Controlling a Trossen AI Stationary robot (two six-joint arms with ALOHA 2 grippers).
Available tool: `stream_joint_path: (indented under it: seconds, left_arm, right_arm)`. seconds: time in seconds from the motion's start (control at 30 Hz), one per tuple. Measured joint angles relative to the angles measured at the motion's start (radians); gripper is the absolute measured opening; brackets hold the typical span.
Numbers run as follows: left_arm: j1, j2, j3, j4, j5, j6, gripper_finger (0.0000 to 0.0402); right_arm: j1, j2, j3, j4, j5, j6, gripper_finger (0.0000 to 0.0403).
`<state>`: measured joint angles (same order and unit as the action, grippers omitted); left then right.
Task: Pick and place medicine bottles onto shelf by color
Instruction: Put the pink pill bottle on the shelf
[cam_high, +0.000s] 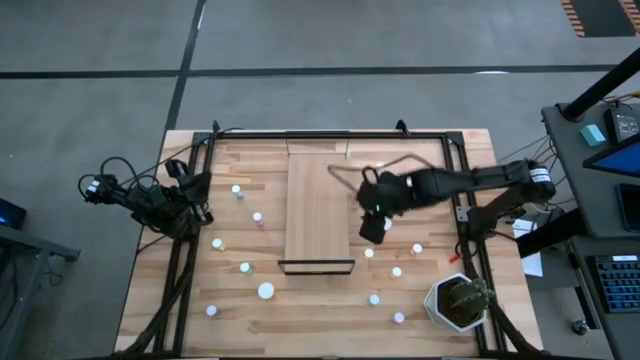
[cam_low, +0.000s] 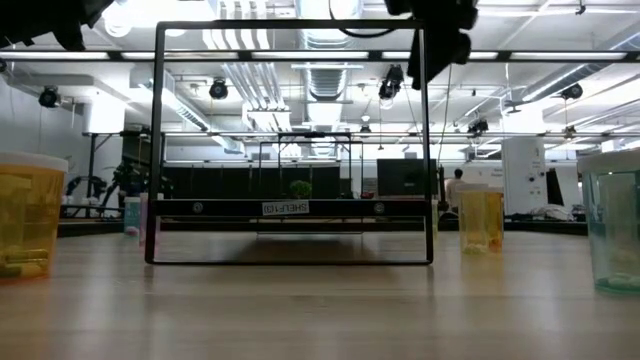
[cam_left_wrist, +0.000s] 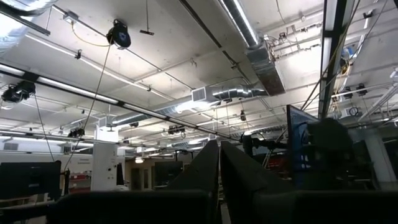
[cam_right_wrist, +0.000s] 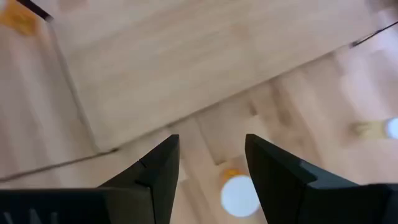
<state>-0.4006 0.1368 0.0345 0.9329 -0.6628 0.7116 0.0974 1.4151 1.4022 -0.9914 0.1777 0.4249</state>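
Right gripper (cam_high: 373, 228) hangs above the table (cam_high: 320, 315) just off the shelf's (cam_high: 318, 205) right long edge, near its railed end; fingers (cam_right_wrist: 158, 168) part open with nothing between them; right wrist view shows an orange bottle (cam_right_wrist: 239, 193) with a white cap on the table below the gap, not touched; shelf edge runs just beyond the fingertips there. Left gripper (cam_high: 192, 205) is parked at the table's left edge, pinched fully closed, holding nothing, its camera pointing at the ceiling. Shelf lies lengthwise in the table's middle, top bare, dark rail (cam_high: 316, 266) at the near end; no bottles on it. Bottles are scattered on both sides of it: left group (cam_high: 245, 267) spread between the shelf and the left frame, including one larger white cap (cam_high: 265, 291); right group (cam_high: 396, 271) sits between the shelf's railed end and the potted plant (cam_high: 458, 302) at the near right corner. Open room: strip of table along the far edge and the near-middle stretch in front of the rail. Low view shows an orange bottle (cam_low: 30, 215) close at the left and a greenish one (cam_low: 612, 220) at the right.
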Motion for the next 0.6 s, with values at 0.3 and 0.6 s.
stream_joint_path:
  seconds: [0.3,0.6]
  left_arm:
    - [0.0,-0.002,0.017,0.006,-0.001,0.01,0.0]
    - [0.0,-0.004,0.03,0.038,0.001,0.012,0.0]
  right_arm:
    - [0.09,-0.004,-0.135,0.153,0.175,-0.106,0.0173]
    - [0.073,-0.038,-0.178,0.149,0.089,0.042,0.0191]
